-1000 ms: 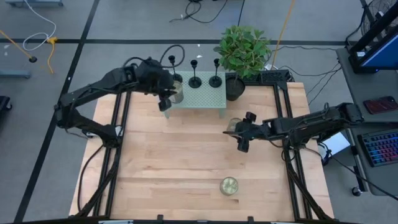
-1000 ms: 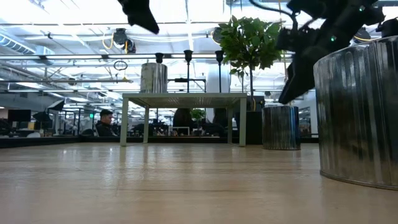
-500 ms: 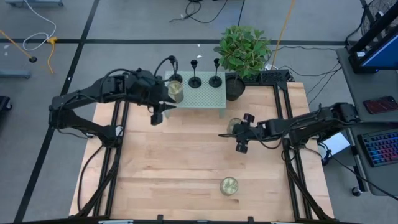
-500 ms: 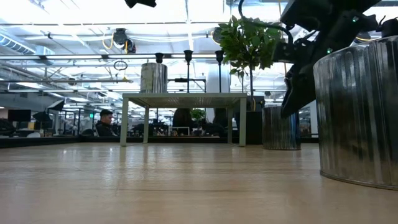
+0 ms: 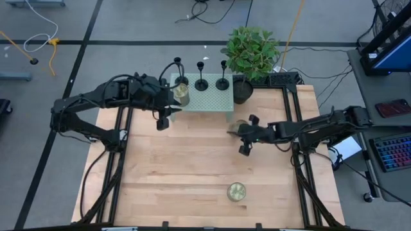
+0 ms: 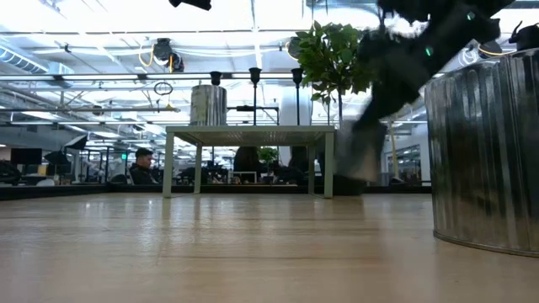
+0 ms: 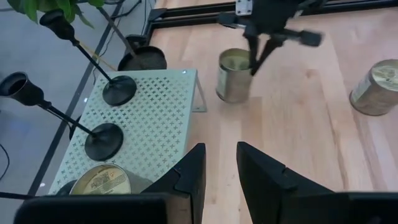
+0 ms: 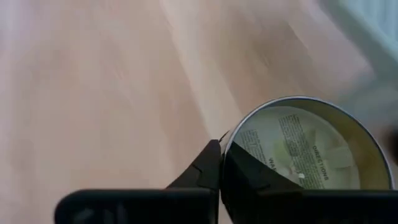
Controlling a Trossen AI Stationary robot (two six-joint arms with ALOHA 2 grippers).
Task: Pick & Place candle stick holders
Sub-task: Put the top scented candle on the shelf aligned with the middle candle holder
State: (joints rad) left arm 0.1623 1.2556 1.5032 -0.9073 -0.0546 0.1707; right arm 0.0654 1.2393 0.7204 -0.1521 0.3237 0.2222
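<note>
Candle stick holders [image 5: 201, 84], three in number, are found upright in a row along the far edge of a small perforated stand [image 5: 215, 102] at the far middle of the table [image 5: 186, 167]. All three are untouched. Their disc bases sit flat on the plate, which keeps the thin stems vertical. A tin [image 5: 182, 95] is also set on the stand, at its left end, just near of the leftmost holder. A potted plant [image 5: 250, 50] stands to the right of the row.

The left gripper [image 5: 162, 120] is held just off the near left corner of the stand, above the table. Its fingers are parted by a narrow gap and nothing is gripped. From there the holders are within easy reach.

To the right of the stand and nearer, a second tin [image 7: 231, 81] is gripped at its rim by the right gripper [image 7: 255, 57]. The fingers appear pinched together over the wall, one inside and one outside. A rim pinch is judged to suit such an open tin. A third tin [image 5: 237, 191] is left alone at the near edge of the table.
</note>
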